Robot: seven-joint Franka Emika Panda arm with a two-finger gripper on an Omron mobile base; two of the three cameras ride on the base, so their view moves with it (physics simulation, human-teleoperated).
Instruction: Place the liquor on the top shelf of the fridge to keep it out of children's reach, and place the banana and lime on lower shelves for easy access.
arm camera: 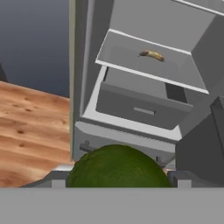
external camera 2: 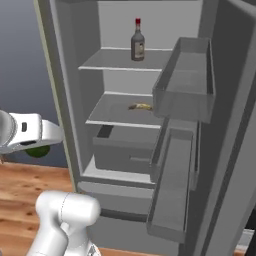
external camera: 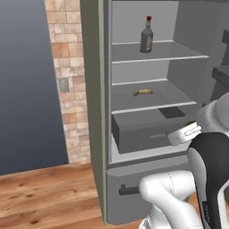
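Observation:
The fridge (external camera: 95, 112) stands open. The liquor (external camera: 146, 36) (external camera 2: 137, 42) is upright on the top shelf (external camera: 179, 53) (external camera 2: 102, 63). One board down, the banana (external camera: 143, 92) (external camera 2: 140, 106) (arm camera: 152, 54) lies on a lower shelf (external camera: 176, 100) (external camera 2: 107, 117) (arm camera: 124, 61). My gripper (arm camera: 118, 181) (external camera 2: 37, 147) is shut on the lime (arm camera: 118, 168) (external camera 2: 39, 151), a dark green ball between the finger tips. It hangs in front of the fridge, at about the height of the boxy drawer and left of the opening in the right base view.
The boxy grey drawer (external camera: 138, 134) (arm camera: 135, 107) sits under the banana's shelf. Door bins (external camera 2: 185, 85) jut out on the open door at the right. A freezer drawer with a dark handle (external camera: 127, 190) is below. Brick wall (external camera: 67, 67) and wood floor (external camera: 44, 192) lie left.

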